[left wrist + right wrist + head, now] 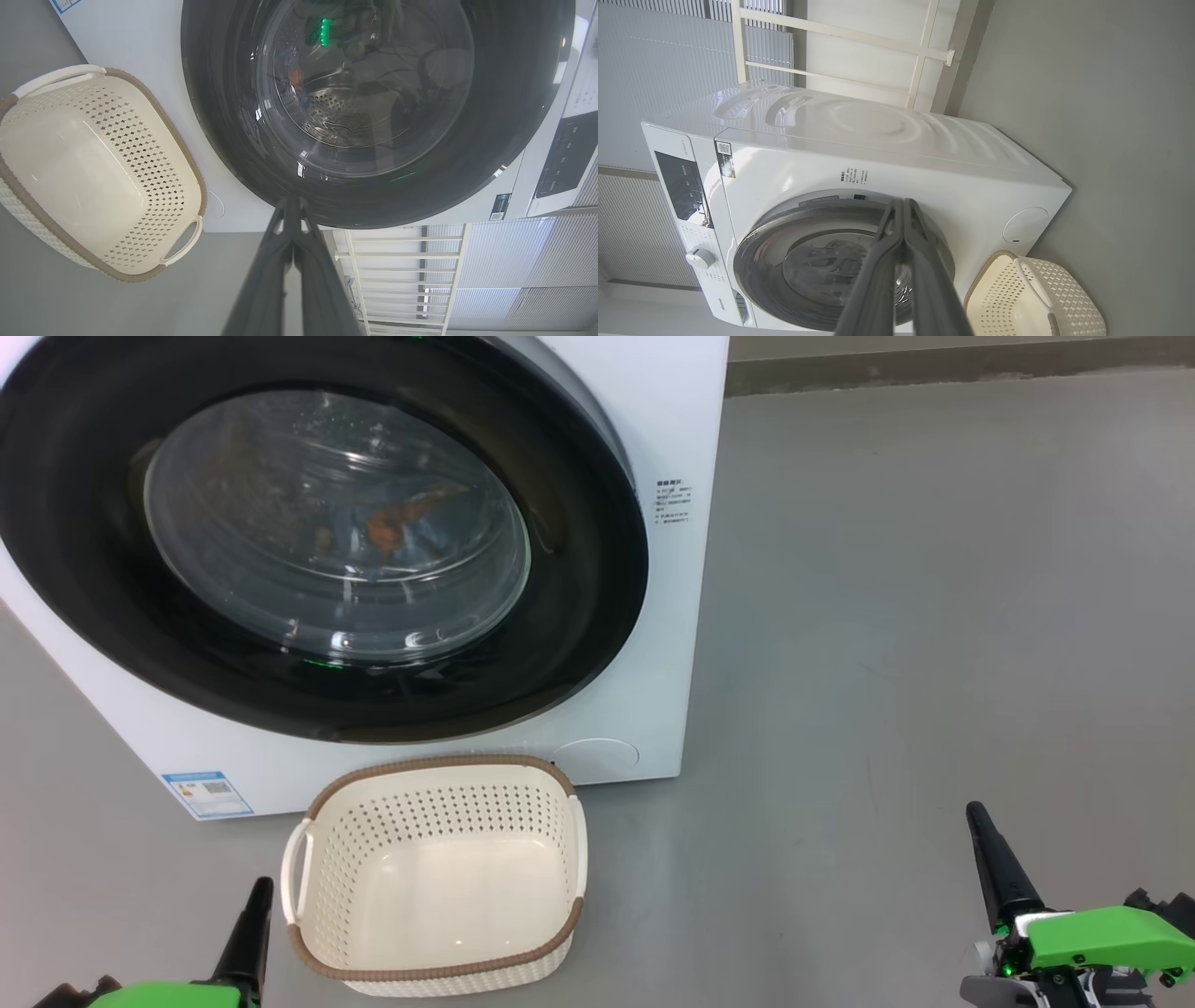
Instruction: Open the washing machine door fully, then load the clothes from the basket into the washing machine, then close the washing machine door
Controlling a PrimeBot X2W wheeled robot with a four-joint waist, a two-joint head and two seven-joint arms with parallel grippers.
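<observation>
The washing machine door (579, 569) sits closed, flush in the front of the washing machine (672, 429), with the clothes (400, 521) behind its glass. The basket (439, 763) stands near the front's lower edge. The left gripper (263, 889) and right gripper (976, 814) are pinched together, gripping nothing, over open floor (934, 616).

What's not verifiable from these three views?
Washing machine door: head view, top and left edges crop its rim; latch unseen.
Clothes: head view, glare on the door leaves orange smudges; count unclear.
Printed label: head view, too small to read.
Left gripper: head view, bottom edge cuts off its body.
</observation>
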